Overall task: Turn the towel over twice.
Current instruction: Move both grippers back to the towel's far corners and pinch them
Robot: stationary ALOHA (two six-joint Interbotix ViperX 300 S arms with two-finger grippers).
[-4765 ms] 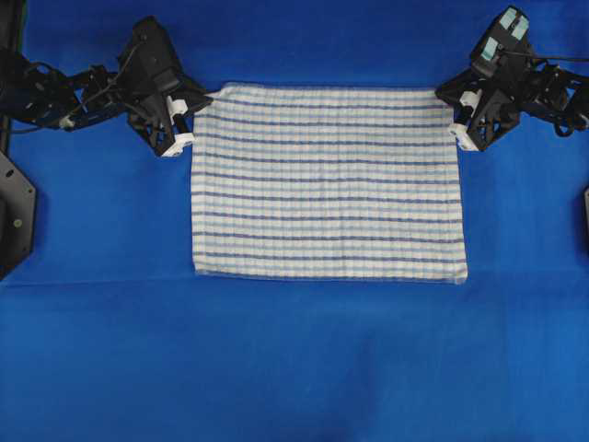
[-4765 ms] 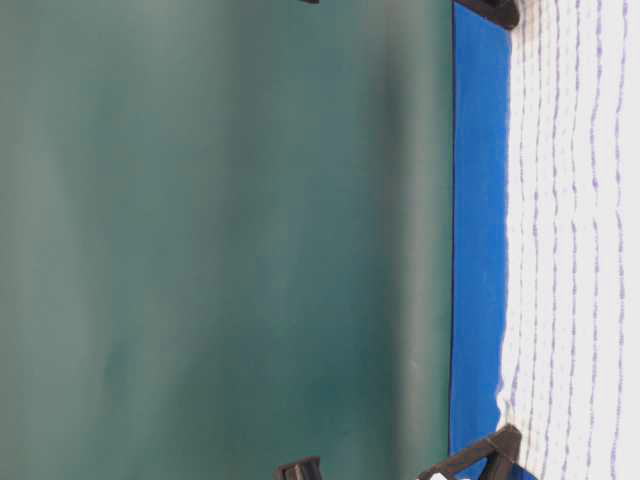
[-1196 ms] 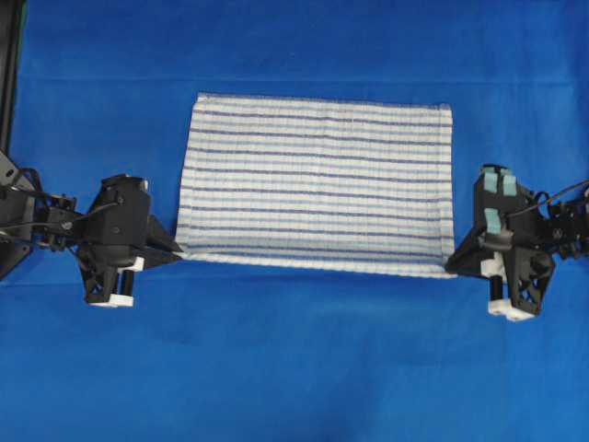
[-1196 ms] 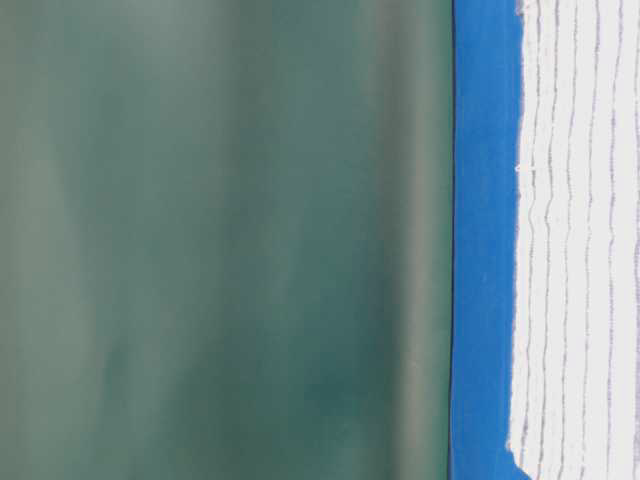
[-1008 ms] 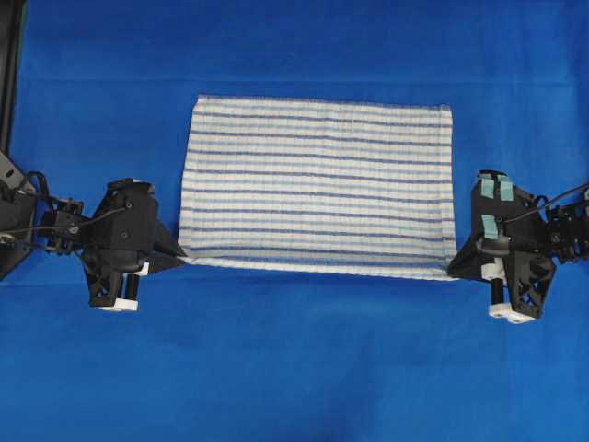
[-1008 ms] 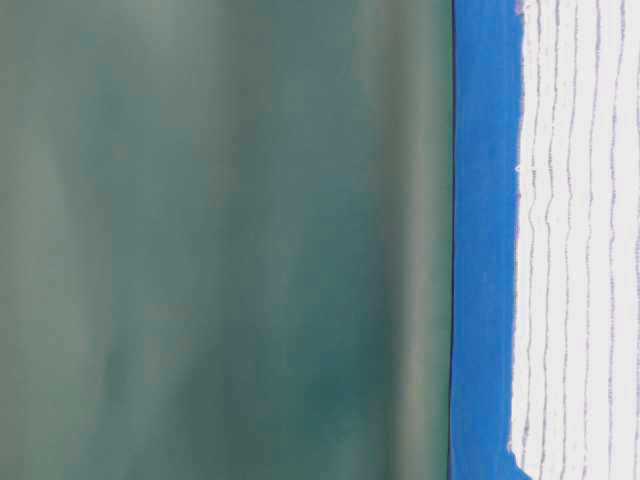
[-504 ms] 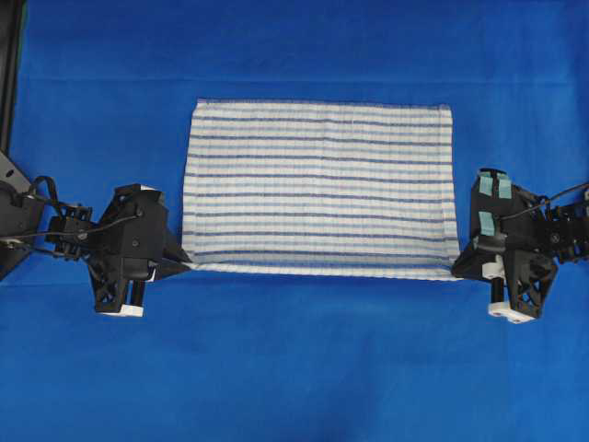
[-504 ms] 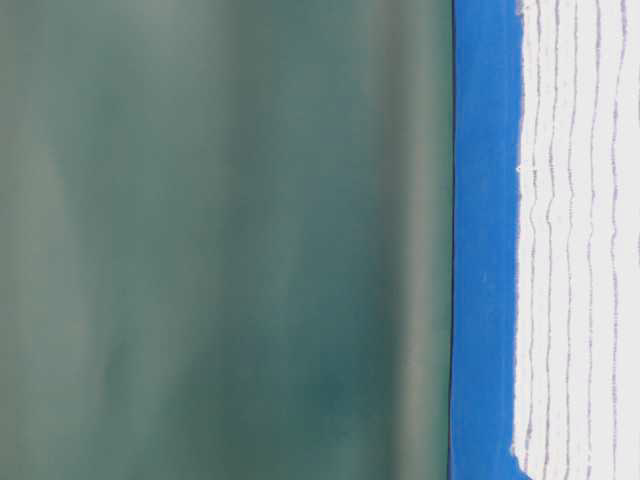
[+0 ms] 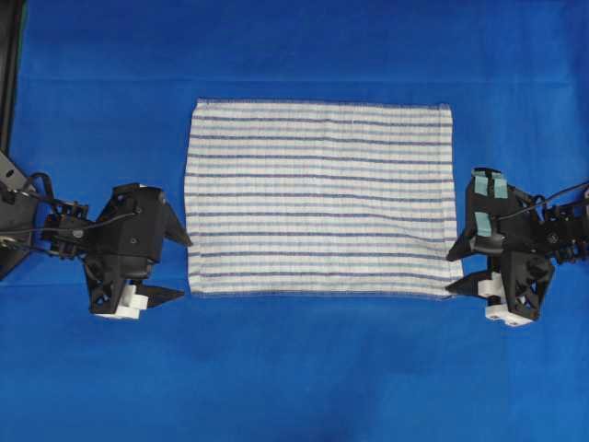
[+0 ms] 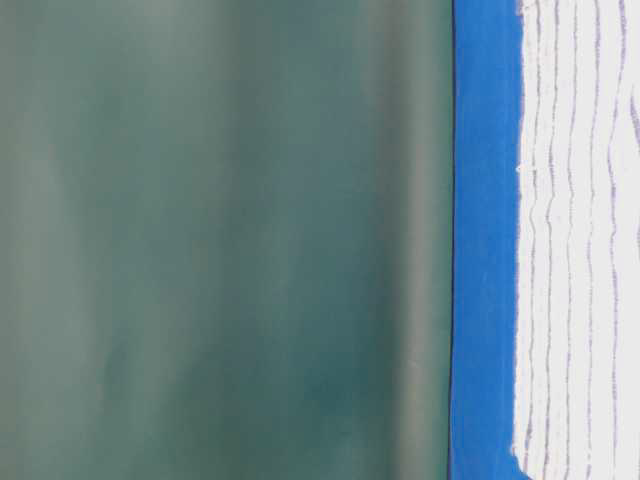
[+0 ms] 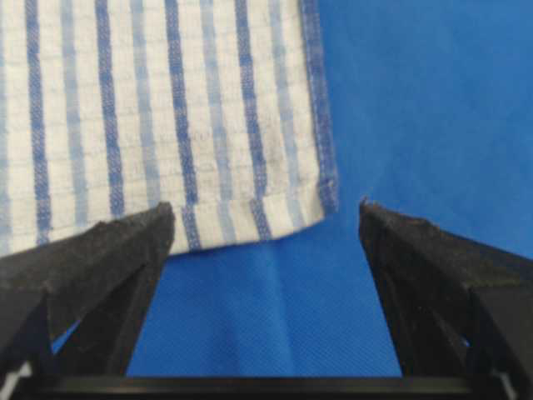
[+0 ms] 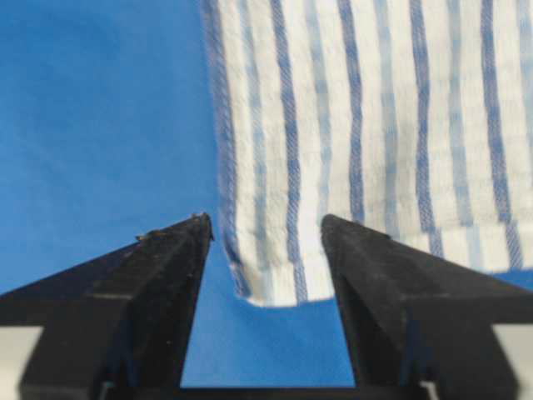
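Your towel (image 9: 320, 198) lies flat on the blue sheet (image 9: 294, 368), spread out between the two grippers, striped side showing in the overhead view. Your left gripper (image 9: 175, 268) sits just outside the towel's near left corner with its jaws spread wide; in the left wrist view that corner lies ahead of the gripper, nearer one finger (image 11: 108, 258) than the other, and nothing is pinched. Your right gripper (image 9: 463, 269) sits at the opposite near corner, also spread apart (though a little less widely). In the right wrist view the corner of the towel (image 12: 366, 133) reaches into the gap between the fingers (image 12: 158, 283), slightly curled at its tip, with neither finger closed on it. From table level, the towel's edge (image 10: 575, 250) rests on the sheet.
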